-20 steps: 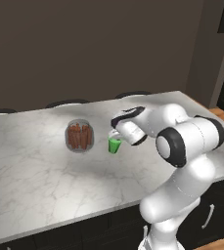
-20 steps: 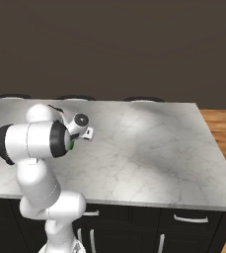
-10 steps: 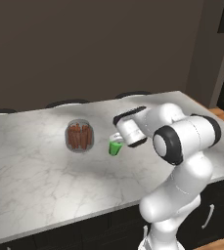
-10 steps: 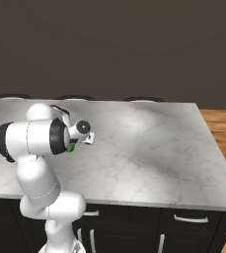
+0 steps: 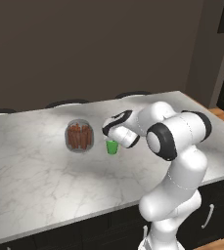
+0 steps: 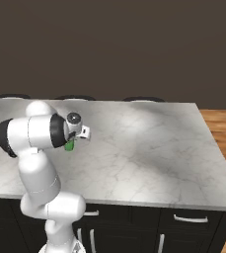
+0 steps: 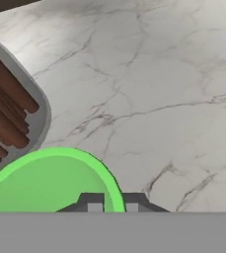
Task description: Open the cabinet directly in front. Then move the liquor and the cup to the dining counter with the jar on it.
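With the cup (image 5: 112,146) at frame centre beside the jar (image 5: 79,136), my tool (image 7: 110,203) pinches its rim; next I set it on the surface (image 5: 45,176) and release.

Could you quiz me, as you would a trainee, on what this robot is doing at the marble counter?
1. True or false: the gripper is shut on the rim of the cup.
2. Which thing stands beside the cup? A) a plate B) the jar C) a kettle
3. Fill in: the cup's colour is ____.

Key: 1 true; 2 B; 3 green.
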Motion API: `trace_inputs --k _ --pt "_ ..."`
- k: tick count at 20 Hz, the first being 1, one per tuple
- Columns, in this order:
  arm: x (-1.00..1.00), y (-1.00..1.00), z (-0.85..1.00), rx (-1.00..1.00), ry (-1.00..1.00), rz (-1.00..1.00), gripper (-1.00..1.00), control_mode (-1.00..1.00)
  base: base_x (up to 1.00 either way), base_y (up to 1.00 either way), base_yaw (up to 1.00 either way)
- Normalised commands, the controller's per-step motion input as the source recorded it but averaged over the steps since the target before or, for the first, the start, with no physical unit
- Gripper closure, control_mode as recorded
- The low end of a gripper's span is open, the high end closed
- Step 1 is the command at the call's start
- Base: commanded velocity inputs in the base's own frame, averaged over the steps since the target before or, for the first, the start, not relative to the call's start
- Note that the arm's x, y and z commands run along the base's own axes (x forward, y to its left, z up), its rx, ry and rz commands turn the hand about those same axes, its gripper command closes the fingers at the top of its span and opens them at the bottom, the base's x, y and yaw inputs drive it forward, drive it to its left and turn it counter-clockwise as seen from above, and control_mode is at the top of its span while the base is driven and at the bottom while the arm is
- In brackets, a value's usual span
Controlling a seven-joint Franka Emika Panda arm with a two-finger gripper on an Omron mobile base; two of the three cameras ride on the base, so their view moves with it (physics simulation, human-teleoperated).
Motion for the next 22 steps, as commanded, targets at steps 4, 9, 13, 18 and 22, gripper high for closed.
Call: trace_inputs --k 4,9,13,18,22 --pt "0.0 0.0 0.0 0.0 0.0 0.0 1.0 -1.0 0.0 0.0 0.0" --pt "0.0 0.0 0.0 0.0 0.0 0.0 -1.0 -1.0 0.0 0.0 0.0" --pt "0.0 0.0 0.0 0.0 0.0 0.0 -1.0 -1.0 0.0 0.0 0.0" --pt "0.0 -0.19 0.0 0.05 0.0 0.0 -1.0 -1.0 0.0 0.0 0.0" --pt "0.0 -0.04 0.41 0.05 0.0 -0.02 -1.0 -1.0 0.0 0.0 0.0"
